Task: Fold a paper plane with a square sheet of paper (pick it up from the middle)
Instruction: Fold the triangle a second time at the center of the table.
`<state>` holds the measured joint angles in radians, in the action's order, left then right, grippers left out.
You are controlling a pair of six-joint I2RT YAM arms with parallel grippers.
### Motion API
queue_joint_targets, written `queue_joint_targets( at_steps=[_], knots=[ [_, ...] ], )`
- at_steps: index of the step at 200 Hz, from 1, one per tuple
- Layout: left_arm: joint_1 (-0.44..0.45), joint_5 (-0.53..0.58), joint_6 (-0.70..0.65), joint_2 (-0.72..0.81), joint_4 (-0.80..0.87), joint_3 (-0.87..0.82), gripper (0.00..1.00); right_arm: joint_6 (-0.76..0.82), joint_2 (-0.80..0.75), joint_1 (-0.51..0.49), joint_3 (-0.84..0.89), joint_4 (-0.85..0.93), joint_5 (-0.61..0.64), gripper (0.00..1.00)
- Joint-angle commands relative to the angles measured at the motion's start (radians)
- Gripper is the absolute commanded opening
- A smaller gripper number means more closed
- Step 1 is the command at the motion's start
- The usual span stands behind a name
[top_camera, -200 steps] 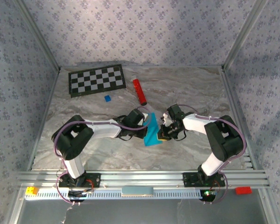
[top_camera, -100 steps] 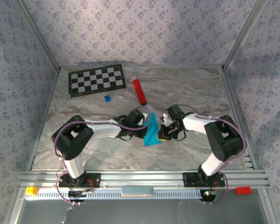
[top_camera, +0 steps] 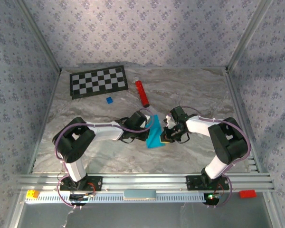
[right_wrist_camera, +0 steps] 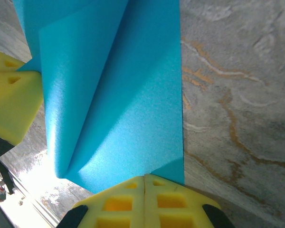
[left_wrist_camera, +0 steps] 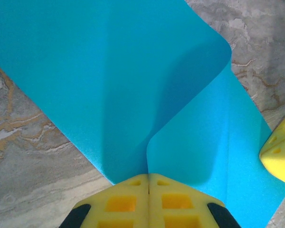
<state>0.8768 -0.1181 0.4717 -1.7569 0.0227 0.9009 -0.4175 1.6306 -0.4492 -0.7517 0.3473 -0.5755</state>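
Note:
The square sheet of paper (top_camera: pixel 155 136) is bright cyan and lies bent between both grippers, on the marbled table near its middle. My left gripper (top_camera: pixel 150 126) is shut on one edge, its yellow pads (left_wrist_camera: pixel 128 202) pressed together where the sheet (left_wrist_camera: pixel 109 80) curls into a rounded flap. My right gripper (top_camera: pixel 165 135) is shut on the opposite edge, pads (right_wrist_camera: pixel 166 204) meeting over the paper (right_wrist_camera: pixel 123 99), which shows a long soft fold. Each wrist view catches the other gripper's yellow fingertip. A paper plane is out of view.
A red cylinder (top_camera: pixel 142 92) and a small dark-blue block (top_camera: pixel 109 100) lie behind the grippers. A checkerboard (top_camera: pixel 98 81) is at the back left. A yellow block (top_camera: pixel 32 194) and a red block (top_camera: pixel 247 193) sit on the front rail. Patterned walls enclose the table.

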Motion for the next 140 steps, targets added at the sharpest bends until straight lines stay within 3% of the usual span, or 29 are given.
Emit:
queue_joint_targets(
  at_steps=[1, 140],
  knots=[
    [-0.005, 0.003, -0.015, 0.005, 0.004, 0.018, 0.04, 0.013, 0.018, 0.011, 0.017, 0.068, 0.075, 0.05],
    [-0.004, -0.007, -0.019, -0.027, -0.015, 0.027, 0.05, 0.014, 0.017, 0.013, 0.024, 0.064, 0.073, 0.06]
  ],
)
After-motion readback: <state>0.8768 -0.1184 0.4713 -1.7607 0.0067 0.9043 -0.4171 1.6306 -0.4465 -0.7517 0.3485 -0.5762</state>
